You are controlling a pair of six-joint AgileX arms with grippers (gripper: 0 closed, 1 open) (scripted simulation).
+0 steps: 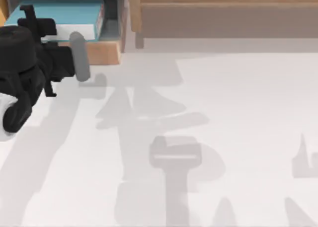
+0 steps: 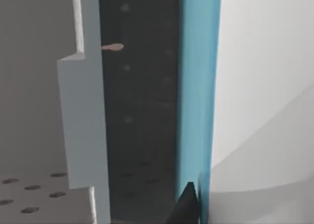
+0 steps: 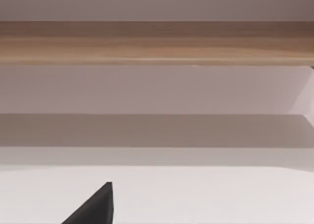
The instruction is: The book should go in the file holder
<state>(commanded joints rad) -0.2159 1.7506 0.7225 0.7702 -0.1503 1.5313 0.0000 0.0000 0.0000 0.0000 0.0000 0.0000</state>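
Observation:
The teal-blue book [image 1: 62,14] lies inside the grey file holder [image 1: 120,23] at the table's far left, its white page edges and reddish marks toward the holder's right wall. The tan front panel [image 1: 102,53] sits just in front of it. My left gripper [image 1: 31,19] hangs over the book's left end. In the left wrist view a black fingertip [image 2: 186,207] presses against the book's teal cover [image 2: 196,87], beside the holder's grey wall [image 2: 83,126]. My right gripper [image 3: 100,204] is parked facing the shelf.
A long brown wooden shelf [image 1: 223,8] runs along the back right, close to the holder's right wall, and appears in the right wrist view as the wooden shelf [image 3: 157,42]. The white table [image 1: 223,137] spreads open in front, crossed by arm shadows.

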